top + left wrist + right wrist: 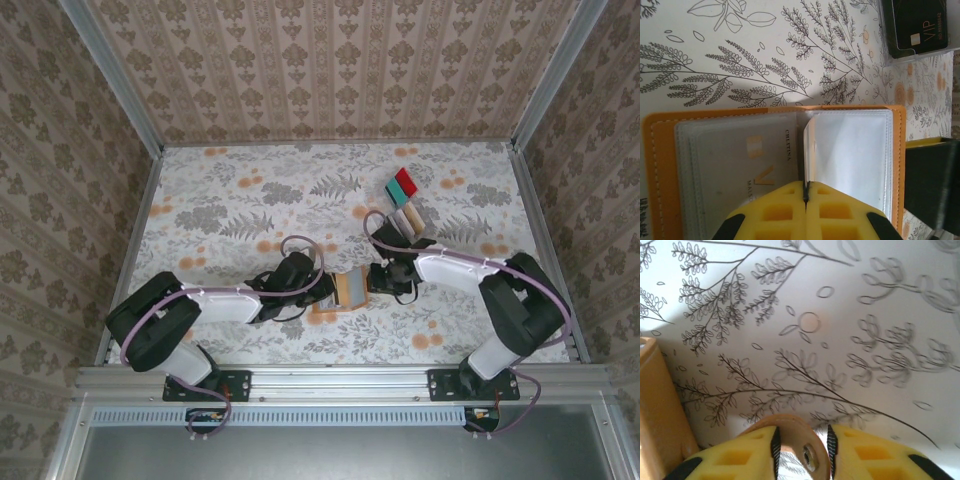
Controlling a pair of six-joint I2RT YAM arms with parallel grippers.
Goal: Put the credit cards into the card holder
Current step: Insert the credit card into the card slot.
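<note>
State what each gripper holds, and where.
Left gripper: card holder, by the edge of a clear sleeve. Right gripper: snap tab between jaws, grip unclear.

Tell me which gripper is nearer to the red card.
Right. The right gripper sits at the right edge of the card holder, with the red card farther back on its side. The left gripper pinches the holder from the left, farther off.
</note>
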